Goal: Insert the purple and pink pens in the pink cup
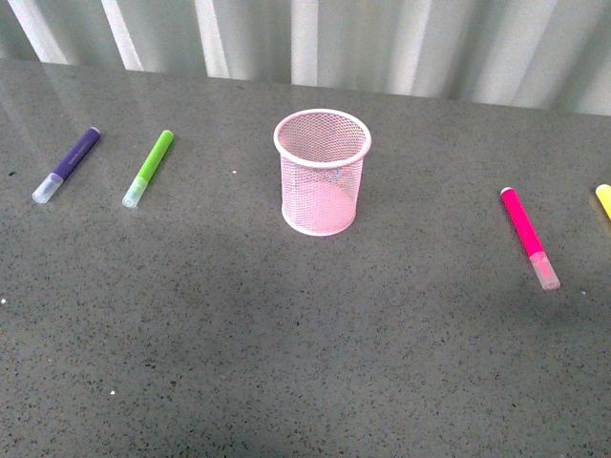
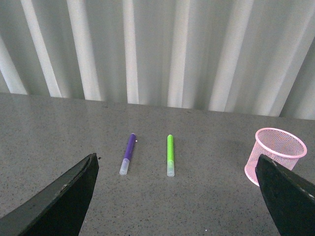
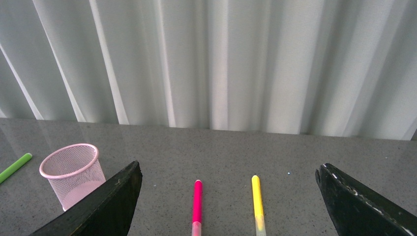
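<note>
The pink cup [image 1: 323,172] stands upright and empty in the middle of the grey table; it also shows in the left wrist view [image 2: 275,155] and the right wrist view [image 3: 73,174]. The purple pen [image 1: 67,164] lies at the far left, clear cap toward me, also in the left wrist view [image 2: 127,153]. The pink pen [image 1: 529,236] lies at the right, also in the right wrist view [image 3: 197,207]. Neither gripper shows in the front view. My left gripper [image 2: 177,196] is open, above the table short of the purple pen. My right gripper [image 3: 228,206] is open, short of the pink pen.
A lime-green marker [image 1: 149,168] lies just right of the purple pen. A yellow marker [image 1: 603,198] lies at the right edge, beside the pink pen in the right wrist view [image 3: 257,203]. A pleated white curtain [image 1: 305,38] runs behind the table's far edge.
</note>
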You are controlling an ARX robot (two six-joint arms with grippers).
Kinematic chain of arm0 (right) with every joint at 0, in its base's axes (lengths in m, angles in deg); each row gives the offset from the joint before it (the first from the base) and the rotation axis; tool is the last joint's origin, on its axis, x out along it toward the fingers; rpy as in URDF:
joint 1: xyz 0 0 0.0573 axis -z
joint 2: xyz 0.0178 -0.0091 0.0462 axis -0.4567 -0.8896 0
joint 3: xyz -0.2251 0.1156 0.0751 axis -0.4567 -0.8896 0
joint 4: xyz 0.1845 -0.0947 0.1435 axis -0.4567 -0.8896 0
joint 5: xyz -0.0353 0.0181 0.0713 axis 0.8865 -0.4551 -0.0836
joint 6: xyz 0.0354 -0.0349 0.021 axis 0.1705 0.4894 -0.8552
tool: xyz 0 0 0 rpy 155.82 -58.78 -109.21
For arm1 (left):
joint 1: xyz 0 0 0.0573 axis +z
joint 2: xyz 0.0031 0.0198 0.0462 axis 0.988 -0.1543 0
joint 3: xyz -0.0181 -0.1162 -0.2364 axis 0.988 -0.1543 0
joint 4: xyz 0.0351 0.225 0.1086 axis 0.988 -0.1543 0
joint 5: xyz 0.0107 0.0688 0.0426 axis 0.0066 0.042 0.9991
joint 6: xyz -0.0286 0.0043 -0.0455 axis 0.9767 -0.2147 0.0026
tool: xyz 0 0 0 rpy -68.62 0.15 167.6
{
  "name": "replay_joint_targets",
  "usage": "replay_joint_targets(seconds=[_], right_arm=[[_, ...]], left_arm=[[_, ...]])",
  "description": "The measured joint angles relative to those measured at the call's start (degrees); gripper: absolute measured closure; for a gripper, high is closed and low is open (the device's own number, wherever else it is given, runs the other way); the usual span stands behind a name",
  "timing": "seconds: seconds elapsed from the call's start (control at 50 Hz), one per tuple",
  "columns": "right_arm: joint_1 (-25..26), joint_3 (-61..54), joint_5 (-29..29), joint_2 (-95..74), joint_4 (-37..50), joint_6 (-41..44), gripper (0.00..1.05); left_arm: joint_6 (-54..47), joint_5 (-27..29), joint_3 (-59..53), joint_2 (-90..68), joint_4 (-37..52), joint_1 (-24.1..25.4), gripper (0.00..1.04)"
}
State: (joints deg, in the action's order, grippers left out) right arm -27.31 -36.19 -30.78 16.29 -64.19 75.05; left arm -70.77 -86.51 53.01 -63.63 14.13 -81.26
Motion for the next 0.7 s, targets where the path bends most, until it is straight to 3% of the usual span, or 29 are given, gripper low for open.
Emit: replay_joint_targets(seconds=[0.7], right_arm=[[0.00,0.00,0.00,0.00,0.00,0.00,0.07]], left_arm=[[0.00,0.00,0.00,0.00,0.00,0.00,0.07]])
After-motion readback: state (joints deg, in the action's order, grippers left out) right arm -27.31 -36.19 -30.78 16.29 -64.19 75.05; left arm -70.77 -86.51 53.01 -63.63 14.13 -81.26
